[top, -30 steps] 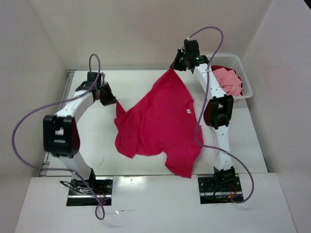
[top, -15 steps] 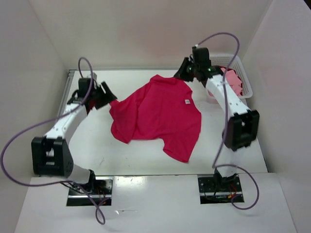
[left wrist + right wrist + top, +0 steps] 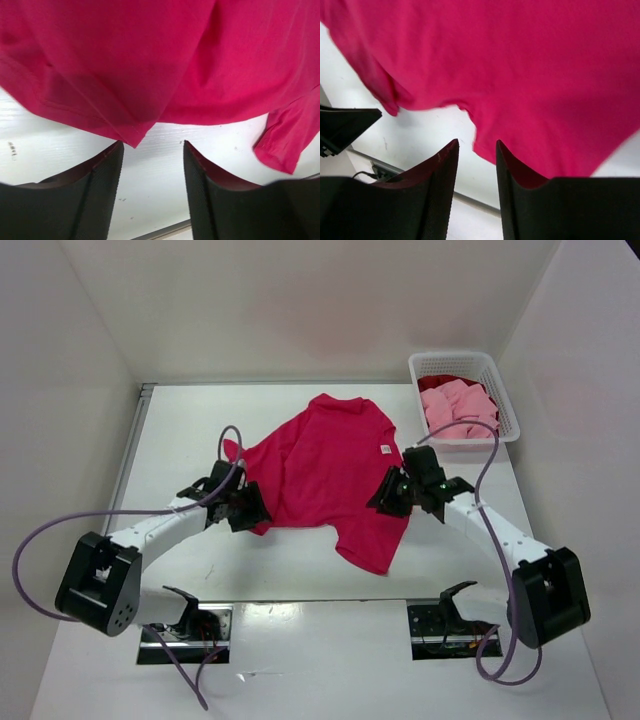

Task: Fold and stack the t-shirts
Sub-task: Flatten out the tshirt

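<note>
The crimson-magenta t-shirt lies spread and rumpled on the middle of the white table, one sleeve pointing to the near edge. My left gripper is low at the shirt's near-left hem, open. In the left wrist view a hem corner lies just ahead of the left gripper, ungripped. My right gripper hovers over the shirt's right side, open and empty; its wrist view shows the right gripper above the shirt. A light pink t-shirt and a dark red one lie in the basket.
The white lattice basket stands at the far right corner. Bare table shows left of the shirt and along the near edge. White walls close in the far side and both sides. The left arm's black body shows in the right wrist view.
Both grippers opened and let go of the crimson-magenta shirt, which dropped flat onto the table. Both arms swung down and back toward the near side of the shirt.
</note>
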